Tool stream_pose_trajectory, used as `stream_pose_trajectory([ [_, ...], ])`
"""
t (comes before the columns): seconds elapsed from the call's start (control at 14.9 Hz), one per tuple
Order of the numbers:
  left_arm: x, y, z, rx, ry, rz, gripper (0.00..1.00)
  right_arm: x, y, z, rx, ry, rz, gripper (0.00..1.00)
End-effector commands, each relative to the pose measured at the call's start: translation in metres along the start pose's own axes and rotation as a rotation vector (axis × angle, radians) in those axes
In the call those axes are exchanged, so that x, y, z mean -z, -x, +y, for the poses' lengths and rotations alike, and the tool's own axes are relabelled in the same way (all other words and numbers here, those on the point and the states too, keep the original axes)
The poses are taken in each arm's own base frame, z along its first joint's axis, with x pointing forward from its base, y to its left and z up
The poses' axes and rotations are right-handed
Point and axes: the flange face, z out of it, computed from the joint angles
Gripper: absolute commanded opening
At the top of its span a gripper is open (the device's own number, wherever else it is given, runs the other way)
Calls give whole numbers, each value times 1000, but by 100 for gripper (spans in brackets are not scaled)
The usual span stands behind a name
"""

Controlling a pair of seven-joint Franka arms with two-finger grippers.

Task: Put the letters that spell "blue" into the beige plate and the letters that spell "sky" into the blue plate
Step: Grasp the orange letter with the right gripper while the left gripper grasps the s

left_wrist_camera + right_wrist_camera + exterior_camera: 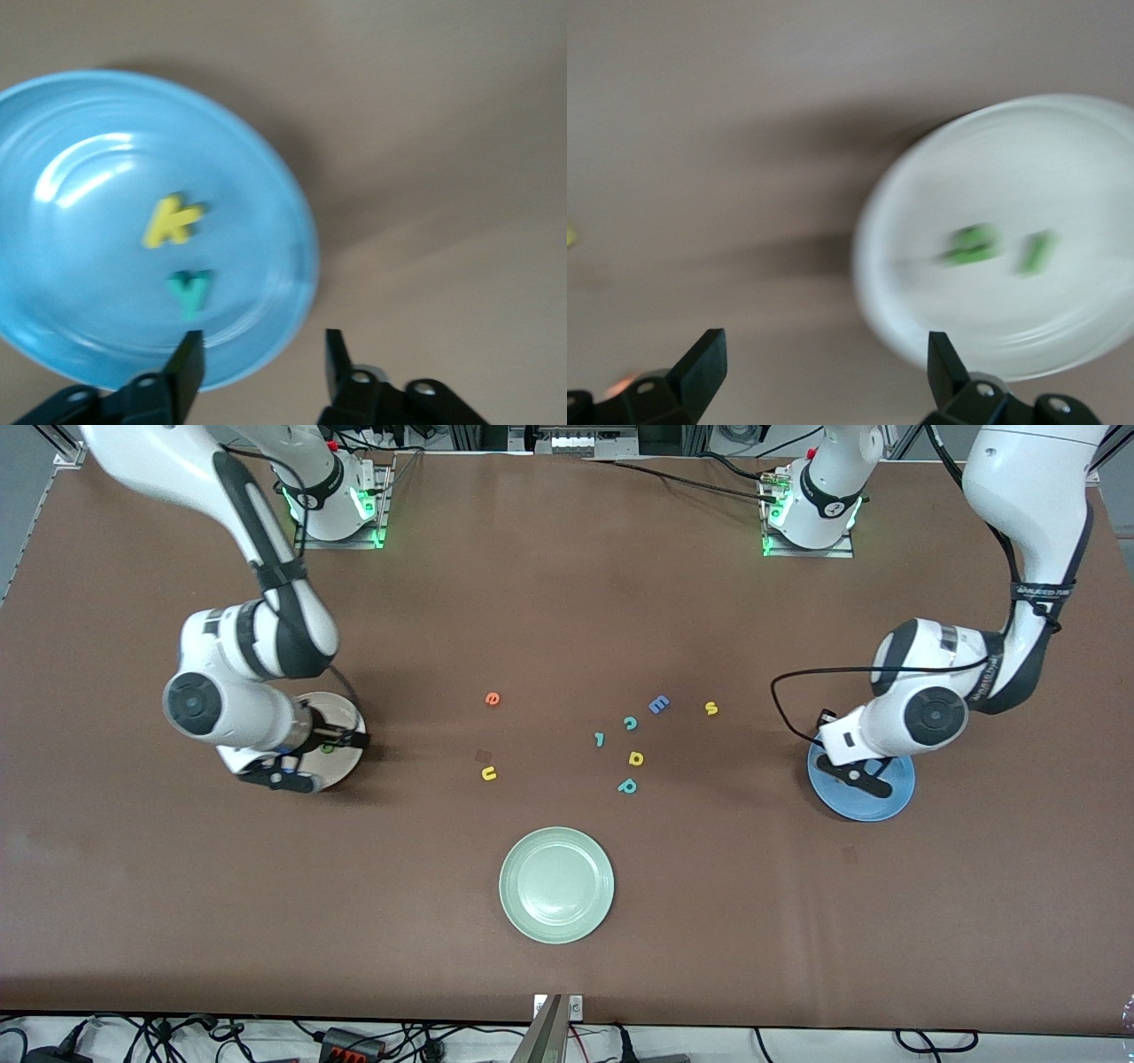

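My left gripper (261, 354) hangs open and empty over the rim of the blue plate (80, 142), where the yellow "k" (171, 221) and the teal "y" (190, 292) lie. My right gripper (824, 354) is open and empty beside the beige plate (1028, 150), which holds the green "b" (970, 245) and green "l" (1036, 252). On the table between the plates lie the orange "e" (493, 700), yellow "u" (488, 773) and yellow "s" (710, 708). In the front view each arm covers part of its plate.
A blue "m" (658, 705), teal "c" (630, 723), small teal hooked piece (600, 739), yellow "a" (636, 758) and teal "p" (627, 786) lie mid-table. A pale green plate (556, 884) sits nearer the front camera than the letters.
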Motion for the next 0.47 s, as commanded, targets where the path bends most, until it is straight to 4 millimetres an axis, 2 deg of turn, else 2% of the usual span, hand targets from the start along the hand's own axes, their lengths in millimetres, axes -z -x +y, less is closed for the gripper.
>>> stream_pose_trajectory([
  [0.0,19,1,32,7,-12,0,100,-16,28,-41,45,-17,-36,100],
  [0.13,18,0,84,-16,-6,5,100,-34,48,-76,59,6,-49,100],
  [0.27,9,-1,112,-63,2,49,100,-50,73,-120,39,18,-25,100],
  [0.34,3,3,126,-31,5,64,100,-65,84,-135,16,26,-14,100],
  [0.4,0,6,138,80,8,75,100,-79,95,-145,12,21,15,100],
])
